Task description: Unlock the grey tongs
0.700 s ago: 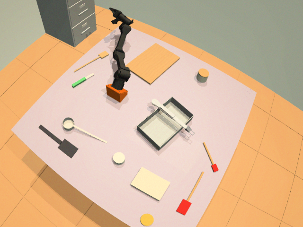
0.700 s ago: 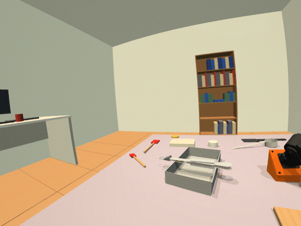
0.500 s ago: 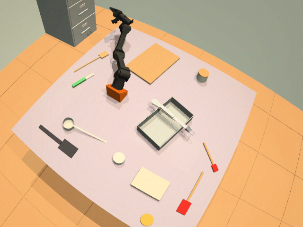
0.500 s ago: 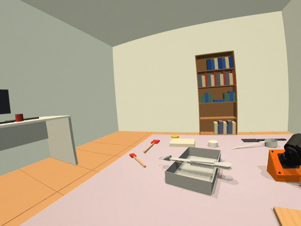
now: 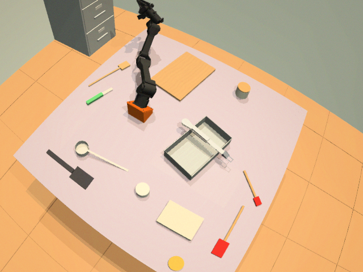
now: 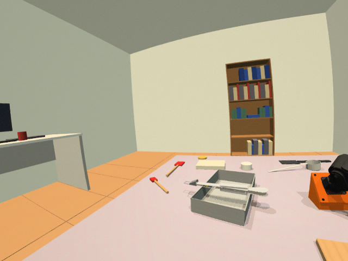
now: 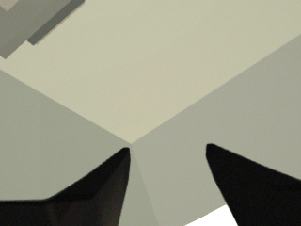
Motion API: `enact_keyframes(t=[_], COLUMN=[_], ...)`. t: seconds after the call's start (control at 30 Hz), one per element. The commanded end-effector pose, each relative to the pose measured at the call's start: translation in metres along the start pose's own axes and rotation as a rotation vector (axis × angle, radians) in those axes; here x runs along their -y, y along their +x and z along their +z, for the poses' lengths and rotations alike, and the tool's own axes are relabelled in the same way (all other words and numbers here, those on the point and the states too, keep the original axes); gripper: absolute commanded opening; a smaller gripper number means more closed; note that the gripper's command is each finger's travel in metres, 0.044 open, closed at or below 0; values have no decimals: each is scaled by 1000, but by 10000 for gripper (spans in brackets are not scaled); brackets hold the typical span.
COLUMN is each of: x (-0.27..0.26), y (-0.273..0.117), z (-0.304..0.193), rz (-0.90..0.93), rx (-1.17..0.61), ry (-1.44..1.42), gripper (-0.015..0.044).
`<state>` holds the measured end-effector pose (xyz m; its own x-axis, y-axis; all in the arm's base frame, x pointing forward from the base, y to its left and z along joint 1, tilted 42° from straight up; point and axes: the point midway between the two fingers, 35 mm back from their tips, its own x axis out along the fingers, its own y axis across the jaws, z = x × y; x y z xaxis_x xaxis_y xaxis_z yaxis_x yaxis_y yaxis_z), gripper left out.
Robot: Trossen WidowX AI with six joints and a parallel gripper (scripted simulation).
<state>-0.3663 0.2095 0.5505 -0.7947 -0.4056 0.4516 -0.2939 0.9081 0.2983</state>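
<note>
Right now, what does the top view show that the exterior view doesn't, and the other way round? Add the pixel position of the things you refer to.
Only top: the pincer (image 5: pixel 140 8), green-handled tool (image 5: pixel 99 96), orange-topped jar (image 5: pixel 243 90) and grey cabinet (image 5: pixel 101 26).

Only exterior: the bookshelf (image 6: pixel 228 112), red cup (image 6: pixel 22 136) and side desk (image 6: pixel 70 157).

Both: the tongs (image 5: pixel 202 135) (image 6: pixel 233 186) across the tin (image 5: pixel 177 165) (image 6: pixel 217 210), the arm's orange base (image 5: pixel 136 111) (image 6: pixel 327 200), and the wooden board (image 5: pixel 184 75) (image 6: pixel 334 249), cut off in the exterior view.

Tongs (image 5: pixel 201 132) (image 6: pixel 234 186): smooth, matt grey, seemingly metal. Tin (image 5: pixel 178 167) (image 6: pixel 217 212) beneath them: dull grey metal in appearance. Board (image 5: pixel 184 76) (image 6: pixel 334 248) beyond their handle end: wood, visible grain, matt. Spatula handle (image 5: pixel 249 183) (image 6: pixel 161 186) past their tips: plain, wood-like.
</note>
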Motion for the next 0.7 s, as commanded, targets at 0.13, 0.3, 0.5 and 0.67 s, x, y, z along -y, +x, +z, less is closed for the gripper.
enact_keyframes(t=[0.13, 0.3, 0.5, 0.67], x=[31, 72, 105, 125], y=[7, 7, 2, -3], z=[-69, -137, -176, -198], rz=[9, 4, -2, -3], rx=[-139, -279, -381, -439], ry=[-196, -364, -485, -533], gripper=[260, 260, 260, 260])
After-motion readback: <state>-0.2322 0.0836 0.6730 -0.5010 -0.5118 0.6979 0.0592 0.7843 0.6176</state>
